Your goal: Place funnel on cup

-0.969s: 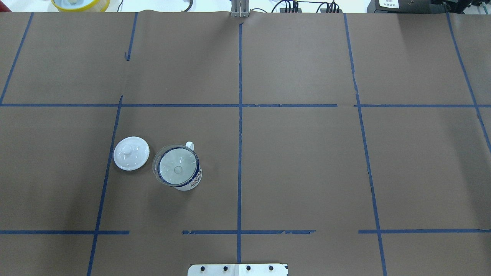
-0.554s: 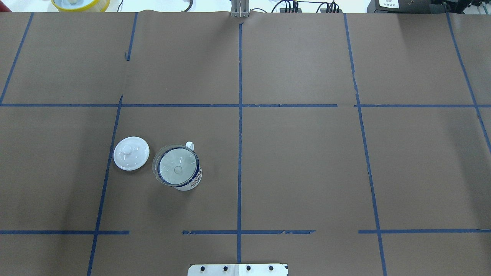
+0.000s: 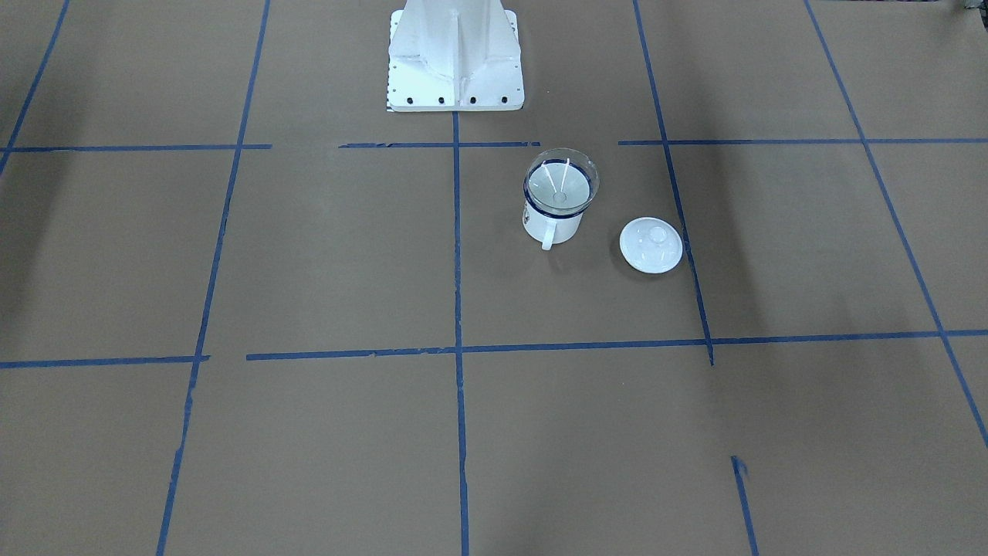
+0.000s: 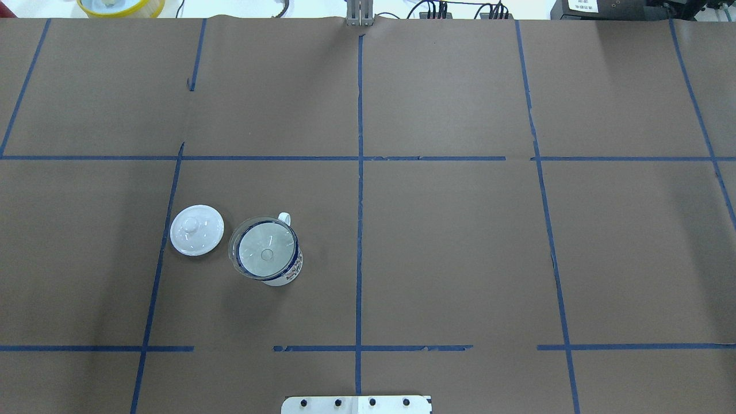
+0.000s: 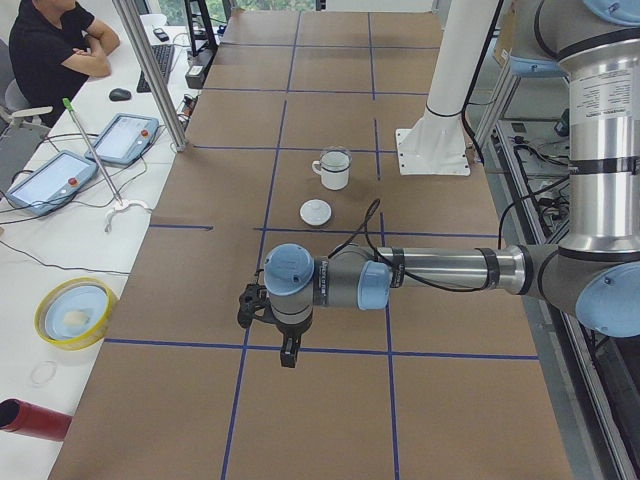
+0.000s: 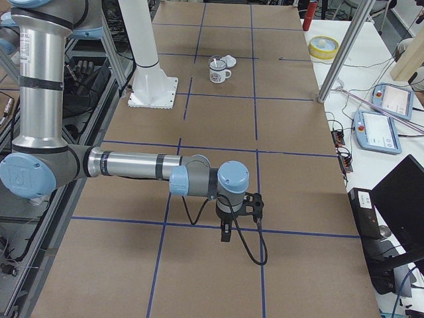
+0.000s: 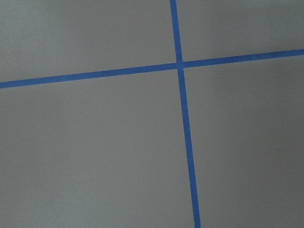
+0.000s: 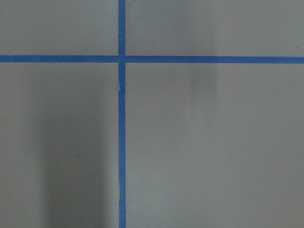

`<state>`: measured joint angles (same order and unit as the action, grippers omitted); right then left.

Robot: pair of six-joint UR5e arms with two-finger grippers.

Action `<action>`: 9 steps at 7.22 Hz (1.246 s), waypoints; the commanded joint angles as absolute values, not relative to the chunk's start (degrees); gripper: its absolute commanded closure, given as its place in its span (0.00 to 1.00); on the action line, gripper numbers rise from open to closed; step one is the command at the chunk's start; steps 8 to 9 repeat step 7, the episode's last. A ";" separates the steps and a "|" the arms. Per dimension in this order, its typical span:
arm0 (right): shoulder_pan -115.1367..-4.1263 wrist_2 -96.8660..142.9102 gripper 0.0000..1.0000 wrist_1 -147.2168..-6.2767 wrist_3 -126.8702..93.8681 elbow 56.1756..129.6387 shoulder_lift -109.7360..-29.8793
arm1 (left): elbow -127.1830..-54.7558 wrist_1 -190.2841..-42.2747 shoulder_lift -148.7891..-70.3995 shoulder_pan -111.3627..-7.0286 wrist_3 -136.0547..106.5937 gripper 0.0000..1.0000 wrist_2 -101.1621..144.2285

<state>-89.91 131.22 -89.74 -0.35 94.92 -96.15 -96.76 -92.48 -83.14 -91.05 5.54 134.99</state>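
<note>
2 grippers, left gripper (image 5: 287,355) and right gripper (image 6: 226,233), hang well apart from the cup (image 3: 552,224); whether either is parted, I cannot tell. The cup stands upright near a white lid (image 3: 651,245), the funnel (image 3: 561,185) seated in its mouth. Likely light, stiff, slick: pinch its rim gently.

Unclear detail, well apart from the cup (image 3: 552,224)
The left gripper (image 5: 288,352) and right gripper (image 6: 226,233) show only small, in the side views; whether their jaws stand parted or closed cannot be told.
</note>
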 commanded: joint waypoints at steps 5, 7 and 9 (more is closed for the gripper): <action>-89.91 131.22 0.00 -89.74 -0.35 94.92 -96.15 | -96.94 -92.64 -83.49 -91.23 5.62 0.00 134.82; -89.91 131.22 0.00 -89.74 -0.35 94.92 -96.15 | -97.29 -92.64 -83.41 -91.23 5.63 0.00 134.74; -89.91 131.22 0.00 -89.74 -0.35 94.92 -96.15 | -97.29 -92.64 -83.41 -91.23 5.63 0.00 134.74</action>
